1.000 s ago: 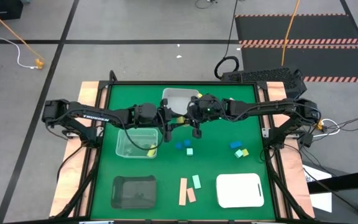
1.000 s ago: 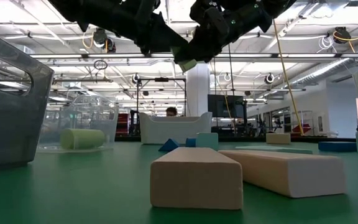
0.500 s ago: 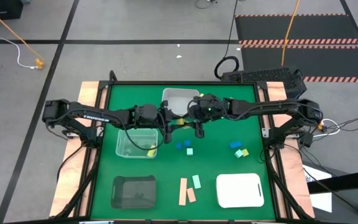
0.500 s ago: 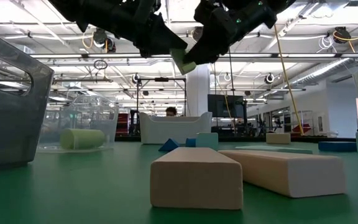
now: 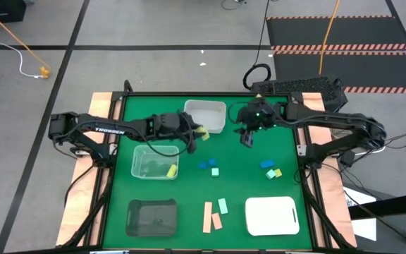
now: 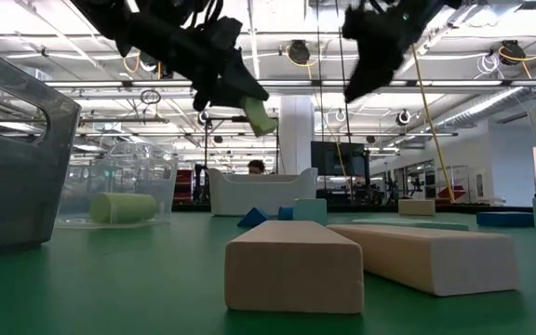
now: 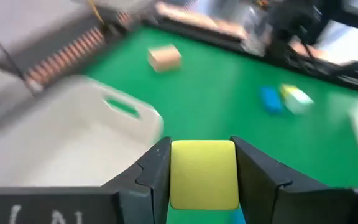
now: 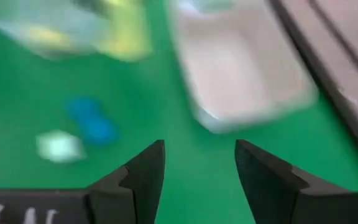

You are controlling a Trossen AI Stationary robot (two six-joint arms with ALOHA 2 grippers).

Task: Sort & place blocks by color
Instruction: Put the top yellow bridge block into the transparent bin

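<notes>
Leftmost on the green table (image 5: 252,169), near its front edge, sits a dark tray (image 5: 151,216), and behind it a clear bin (image 5: 154,161) with a yellow block (image 5: 171,170) lying inside. Above the far right corner of that bin hangs the left end effector (image 5: 200,134), clenched on a long yellow block (image 7: 204,173); the left wrist view shows the block squeezed between both dark fingers (image 7: 156,173), and the low view shows it held well above the table. Just behind it stands a white bin (image 5: 206,115) against the table's far edge. Nearer the middle lie two small blue blocks (image 5: 204,166) with a mint green cube (image 5: 216,171) beside them, and closer to the front two tan-pink bars (image 5: 211,217) lie side by side next to a mint green bar (image 5: 223,206). Right of the white bin, the right end effector (image 5: 246,138) hovers in the air with its fingers spread apart and nothing between them. Farther right, a blue block (image 5: 267,164), another mint green one (image 5: 271,173) and a yellow one (image 5: 278,172) cluster together. A white tray (image 5: 272,216) lies at the front right.
</notes>
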